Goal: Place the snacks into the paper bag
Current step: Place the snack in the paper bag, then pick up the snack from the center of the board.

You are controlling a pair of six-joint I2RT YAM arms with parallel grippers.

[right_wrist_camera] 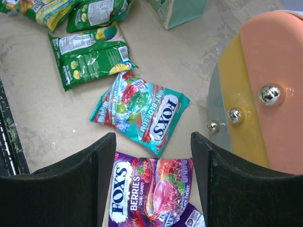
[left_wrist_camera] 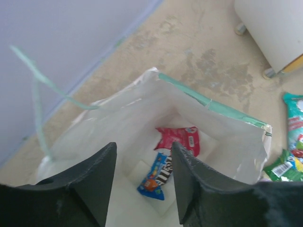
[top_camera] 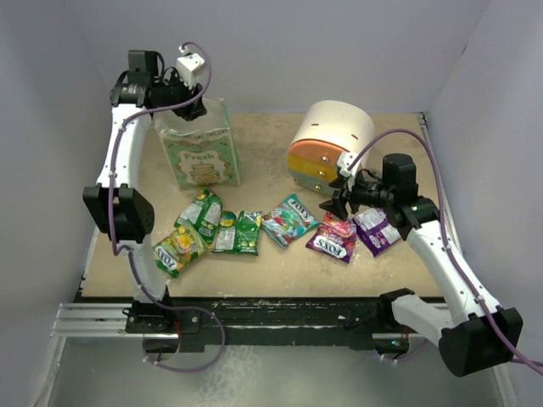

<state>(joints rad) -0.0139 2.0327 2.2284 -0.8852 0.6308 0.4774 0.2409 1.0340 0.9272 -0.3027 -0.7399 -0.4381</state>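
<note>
The pale green paper bag (top_camera: pixel 200 155) stands upright at the back left. My left gripper (top_camera: pixel 192 108) hangs open and empty over its mouth. In the left wrist view the bag's white inside (left_wrist_camera: pixel 142 113) holds a red packet (left_wrist_camera: pixel 179 139) and a blue packet (left_wrist_camera: pixel 156 177). Several snacks lie in a row in front: green and yellow-green ones (top_camera: pixel 204 229), a teal FOX'S packet (top_camera: pixel 290 220) and purple ones (top_camera: pixel 333 236). My right gripper (top_camera: pixel 338 203) is open above the purple berries packet (right_wrist_camera: pixel 151 191), with the teal packet (right_wrist_camera: pixel 142 111) just beyond.
A round white, orange and yellow drawer unit (top_camera: pixel 329 146) stands at the back right, close to my right gripper; it also shows in the right wrist view (right_wrist_camera: pixel 265 94). Grey walls close in the back and both sides. The table's black front rail (top_camera: pixel 280 305) runs along the near edge.
</note>
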